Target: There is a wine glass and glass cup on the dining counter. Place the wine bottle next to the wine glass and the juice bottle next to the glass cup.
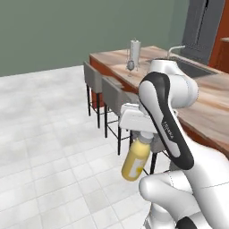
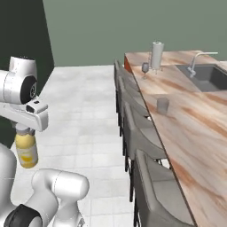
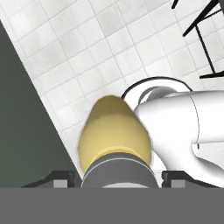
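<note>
My gripper (image 1: 146, 136) is shut on the top of the juice bottle (image 1: 135, 162), a plump yellow bottle that hangs below the hand, over the tiled floor and short of the dining counter (image 1: 210, 107). The right base view shows the gripper (image 2: 23, 129) and juice bottle (image 2: 26, 151) at far left. In the hand view the juice bottle (image 3: 113, 131) sits between the fingertips (image 3: 61, 176). The wine glass (image 2: 145, 67) stands near the far end of the dining counter (image 2: 195, 133), and the glass cup (image 2: 162, 104) stands nearer, close to the stool-side edge. The wine glass (image 1: 130, 65) also appears in the left base view. The wine bottle is out of view.
A row of grey stools (image 2: 142, 133) lines the counter's near side, between me and the top. A tall white cylinder (image 2: 156, 55) stands behind the wine glass. A dark sink (image 2: 208, 76) with a faucet (image 2: 195, 62) is set into the far right. Open tiled floor (image 1: 44, 134) lies left.
</note>
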Robot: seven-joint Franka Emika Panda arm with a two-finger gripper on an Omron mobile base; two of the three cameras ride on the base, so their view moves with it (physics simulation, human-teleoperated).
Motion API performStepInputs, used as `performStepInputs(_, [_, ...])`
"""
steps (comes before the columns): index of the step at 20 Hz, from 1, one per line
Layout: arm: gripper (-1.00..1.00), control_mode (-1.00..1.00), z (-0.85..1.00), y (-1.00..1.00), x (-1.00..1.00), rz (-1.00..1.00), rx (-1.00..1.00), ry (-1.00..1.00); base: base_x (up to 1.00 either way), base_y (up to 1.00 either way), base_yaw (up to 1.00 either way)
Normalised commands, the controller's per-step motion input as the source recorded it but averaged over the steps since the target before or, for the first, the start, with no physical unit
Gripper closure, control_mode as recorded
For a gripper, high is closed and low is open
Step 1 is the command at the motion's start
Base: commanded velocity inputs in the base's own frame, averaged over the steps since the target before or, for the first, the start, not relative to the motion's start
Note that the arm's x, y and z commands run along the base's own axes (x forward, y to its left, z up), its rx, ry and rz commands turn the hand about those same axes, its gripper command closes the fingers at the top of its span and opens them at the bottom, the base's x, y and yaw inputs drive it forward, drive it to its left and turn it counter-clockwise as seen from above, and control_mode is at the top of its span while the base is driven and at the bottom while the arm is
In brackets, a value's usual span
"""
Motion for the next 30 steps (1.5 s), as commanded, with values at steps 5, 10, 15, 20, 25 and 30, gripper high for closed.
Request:
performStepInputs(5, [1.0, 1.0, 0.0, 0.0, 0.0, 0.0, 0.0, 0.0, 0.69, 0.34, -0.4])
performStepInputs(10, [1.0, 1.0, 0.0, 0.0, 0.0, 0.0, 0.0, 0.0, 0.62, 0.37, -0.34])
performStepInputs(15, [1.0, 1.0, 0.0, 0.0, 0.0, 0.0, 0.0, 0.0, 0.59, 0.44, -0.3])
performStepInputs(20, [1.0, 1.0, 0.0, 0.0, 0.0, 0.0, 0.0, 0.0, 0.48, 0.4, -0.47])
performStepInputs(25, [1.0, 1.0, 0.0, 0.0, 0.0, 0.0, 0.0, 0.0, 0.22, 0.18, -0.84])
performStepInputs(30, [1.0, 1.0, 0.0, 0.0, 0.0, 0.0, 0.0, 0.0, 0.23, 0.19, -0.83])
